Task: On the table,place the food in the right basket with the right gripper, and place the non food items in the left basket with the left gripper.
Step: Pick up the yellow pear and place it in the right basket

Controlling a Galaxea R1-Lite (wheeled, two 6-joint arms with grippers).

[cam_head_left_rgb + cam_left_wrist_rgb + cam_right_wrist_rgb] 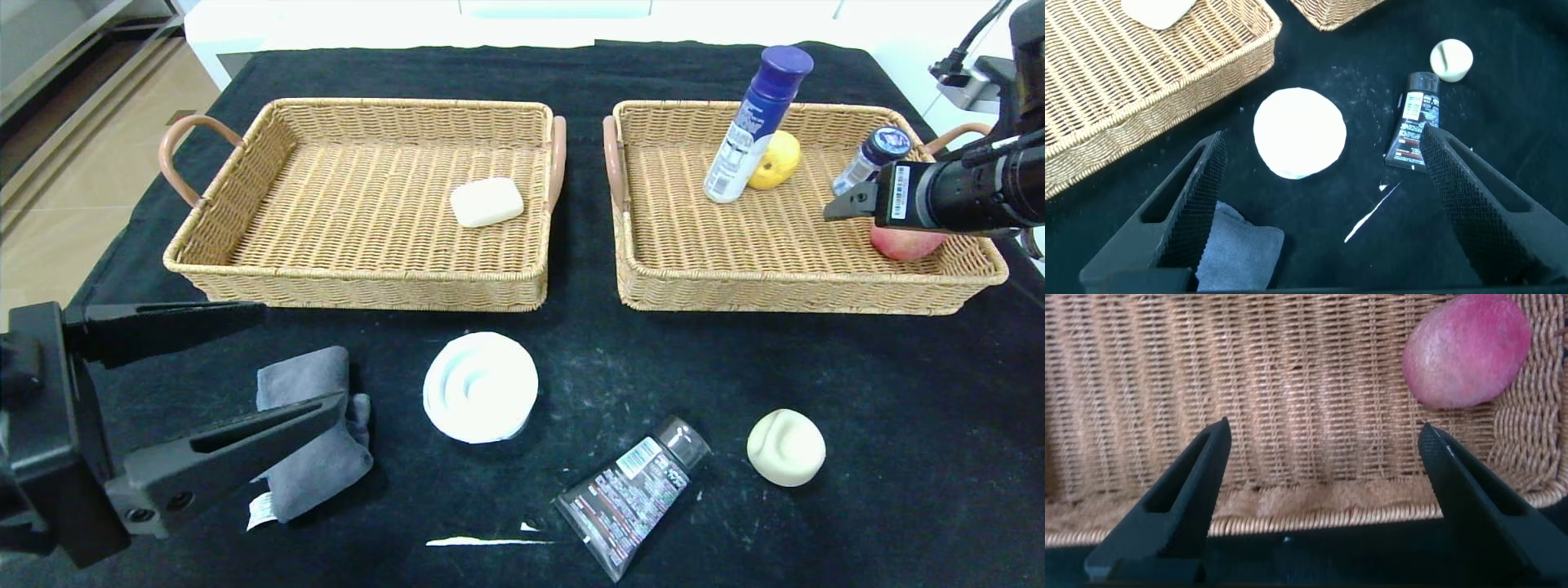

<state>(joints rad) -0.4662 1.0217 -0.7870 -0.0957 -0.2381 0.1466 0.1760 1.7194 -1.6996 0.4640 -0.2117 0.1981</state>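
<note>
Fruit, a pink-red one (1467, 349), lies in the near corner of the right basket (784, 294), just beneath and slightly beyond the right claw (1323, 449), whose fingers are spread wide and hold nothing; by the look of it, this food was just let go there. Farther in from that claw stand a tall white bottle (755, 122) with a yellow fruit (775, 160) touching it, and a smaller bottle (872, 157) close behind the claw's wrist.

Outside, on the bench (857, 384), the cream bun (785, 447) waits well short of the right claw. The left claw (1323, 196) hovers spread over the grey cloth (314, 441), with the white roll (480, 386) just ahead and the black tube (633, 494) off to its side. The left basket (359, 282) beyond holds only a soap bar (486, 202).
</note>
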